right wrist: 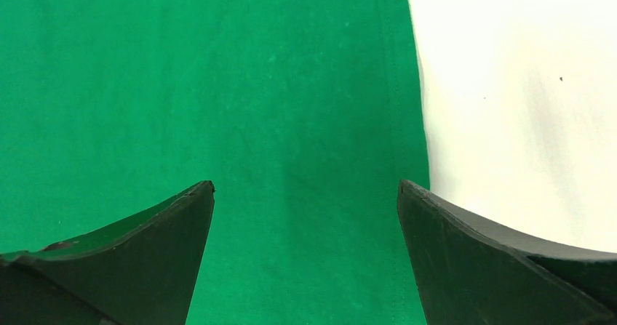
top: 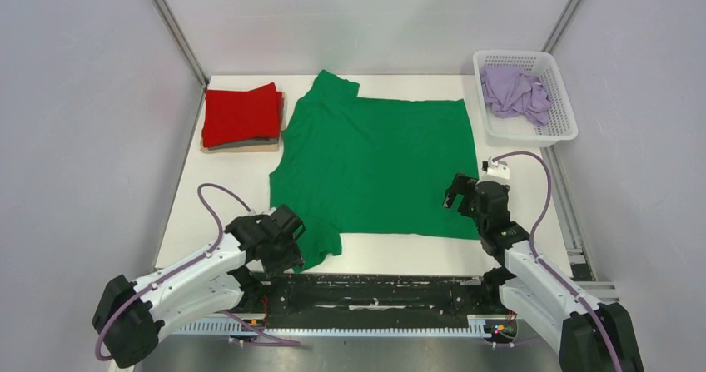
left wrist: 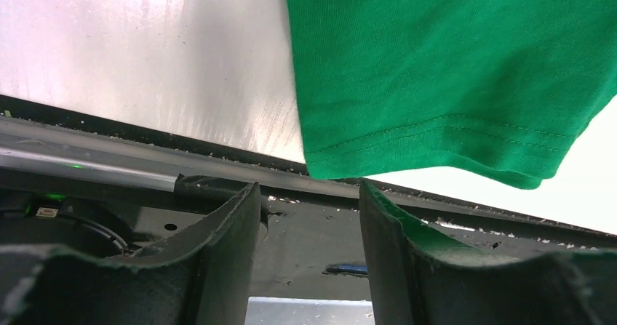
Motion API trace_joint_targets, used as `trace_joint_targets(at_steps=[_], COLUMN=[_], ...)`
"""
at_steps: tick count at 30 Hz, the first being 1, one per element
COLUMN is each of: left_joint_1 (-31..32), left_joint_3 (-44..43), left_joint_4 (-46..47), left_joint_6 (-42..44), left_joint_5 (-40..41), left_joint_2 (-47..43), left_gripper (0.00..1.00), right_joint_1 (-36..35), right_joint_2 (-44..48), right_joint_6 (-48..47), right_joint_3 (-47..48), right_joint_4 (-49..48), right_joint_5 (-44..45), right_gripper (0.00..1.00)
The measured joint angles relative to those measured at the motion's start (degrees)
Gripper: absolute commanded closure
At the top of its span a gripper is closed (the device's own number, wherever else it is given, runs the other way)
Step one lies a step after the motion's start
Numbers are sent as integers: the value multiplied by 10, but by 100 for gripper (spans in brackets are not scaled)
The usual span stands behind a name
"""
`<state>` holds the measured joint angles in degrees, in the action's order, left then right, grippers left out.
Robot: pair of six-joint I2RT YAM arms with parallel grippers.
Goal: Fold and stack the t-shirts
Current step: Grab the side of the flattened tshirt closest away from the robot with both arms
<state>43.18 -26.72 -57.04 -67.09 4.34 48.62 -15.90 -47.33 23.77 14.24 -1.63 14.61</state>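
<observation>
Lying flat on the table [top: 400,251], the green shirt [top: 375,164] had the left gripper [left wrist: 309,194] open and empty beside its near sleeve. The right gripper [right wrist: 305,190] hung open above its right hem. The red shirt [top: 241,114] sat folded far left.

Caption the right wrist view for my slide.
Open right end effector over the hem of the bright green fabric t-shirt on a white table.

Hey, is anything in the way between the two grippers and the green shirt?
Nothing visible. The green t-shirt lies spread flat with nothing on it. The open right gripper hangs directly over its hem near the near right corner; the open left gripper sits just short of its near left sleeve.
</observation>
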Motion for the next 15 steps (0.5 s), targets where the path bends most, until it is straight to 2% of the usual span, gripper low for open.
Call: trace_joint_targets(at_steps=[5,15], left_joint_1=[0,1], left_joint_3=[0,2], left_joint_4=[16,62], left_joint_6=[0,1], left_joint_5=[-6,-15], left_joint_2=[20,75], left_gripper=[46,60], right_joint_1=[0,0], right_joint_2=[-1,-20], right_joint_6=[0,-5], right_joint_3=[0,3], right_joint_4=[1,3], right_joint_5=[9,16], right_gripper=[2,2])
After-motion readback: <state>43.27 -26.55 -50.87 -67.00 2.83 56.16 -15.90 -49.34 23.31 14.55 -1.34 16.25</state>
